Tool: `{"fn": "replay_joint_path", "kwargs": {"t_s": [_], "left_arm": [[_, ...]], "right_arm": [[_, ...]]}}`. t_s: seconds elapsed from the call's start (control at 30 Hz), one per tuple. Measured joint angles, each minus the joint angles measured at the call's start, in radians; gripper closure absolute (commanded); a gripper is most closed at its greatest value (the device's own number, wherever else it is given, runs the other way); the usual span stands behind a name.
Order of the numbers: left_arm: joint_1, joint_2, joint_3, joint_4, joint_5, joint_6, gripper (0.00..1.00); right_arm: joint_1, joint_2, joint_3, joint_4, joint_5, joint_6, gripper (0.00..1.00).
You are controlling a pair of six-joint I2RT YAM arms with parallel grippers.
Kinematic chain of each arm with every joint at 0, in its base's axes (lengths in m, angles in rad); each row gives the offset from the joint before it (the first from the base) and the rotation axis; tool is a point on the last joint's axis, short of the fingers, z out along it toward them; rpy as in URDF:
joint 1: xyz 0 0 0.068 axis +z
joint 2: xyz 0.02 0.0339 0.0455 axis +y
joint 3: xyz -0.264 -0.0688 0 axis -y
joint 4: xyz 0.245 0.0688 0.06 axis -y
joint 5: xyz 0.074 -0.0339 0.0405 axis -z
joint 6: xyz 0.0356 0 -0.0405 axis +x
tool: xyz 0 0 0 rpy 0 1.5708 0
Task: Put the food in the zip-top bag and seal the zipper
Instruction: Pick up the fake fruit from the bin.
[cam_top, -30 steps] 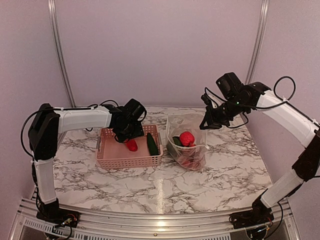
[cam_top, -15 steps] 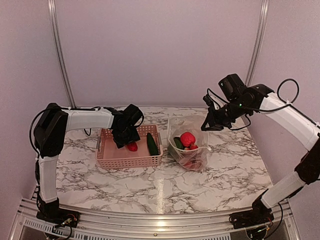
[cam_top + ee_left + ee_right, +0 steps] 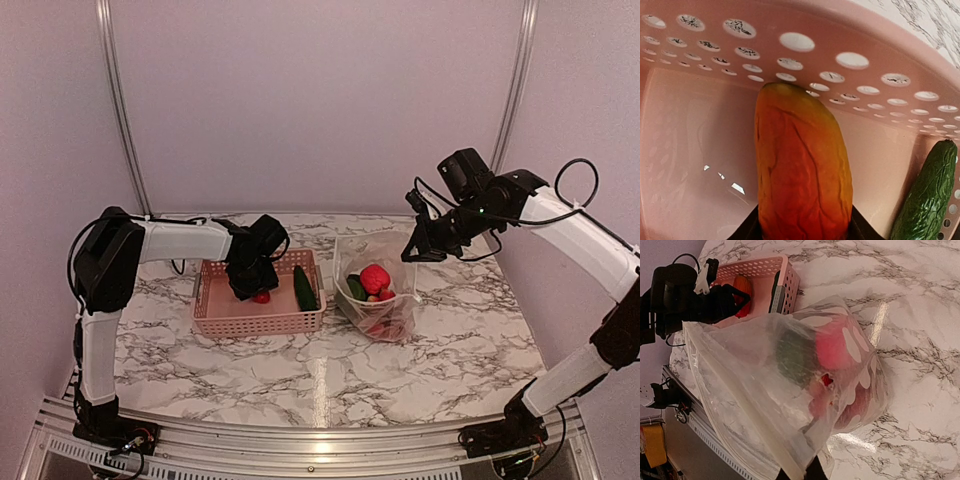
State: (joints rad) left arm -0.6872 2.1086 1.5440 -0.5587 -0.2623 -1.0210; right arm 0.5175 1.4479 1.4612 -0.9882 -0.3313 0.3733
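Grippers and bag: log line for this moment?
left gripper astride red-orange piece in basket, grip unconfirmed | right gripper shut on zip-top bag rim | zipper unsealed

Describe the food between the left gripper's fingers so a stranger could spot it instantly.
On the marble table, left of the clear dotted bag, sits a pink basket. Two pieces lie inside; the left gripper straddles one. It is the red-orange oblong piece, not the dark green bumpy cucumber along the basket's right wall.
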Motion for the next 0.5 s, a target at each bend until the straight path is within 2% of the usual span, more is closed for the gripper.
{"fn": "replay_joint_path", "kwargs": {"t_s": [0.13,0.3,0.5], "left_arm": [[0.0,-0.042,-0.022,0.003,0.0,-0.001,0.55],[-0.013,-0.165,-0.06,0.003,0.001,0.011,0.58],[-0.057,-0.254,-0.023,0.006,0.013,0.065,0.65]], "right_arm": [[0.0,-0.002,0.0,0.0,0.0,0.0,1.0],[0.0,-0.002,0.0,0.0,-0.001,0.001,1.0],[0.0,-0.002,0.0,0.0,-0.001,0.0,1.0]]}}
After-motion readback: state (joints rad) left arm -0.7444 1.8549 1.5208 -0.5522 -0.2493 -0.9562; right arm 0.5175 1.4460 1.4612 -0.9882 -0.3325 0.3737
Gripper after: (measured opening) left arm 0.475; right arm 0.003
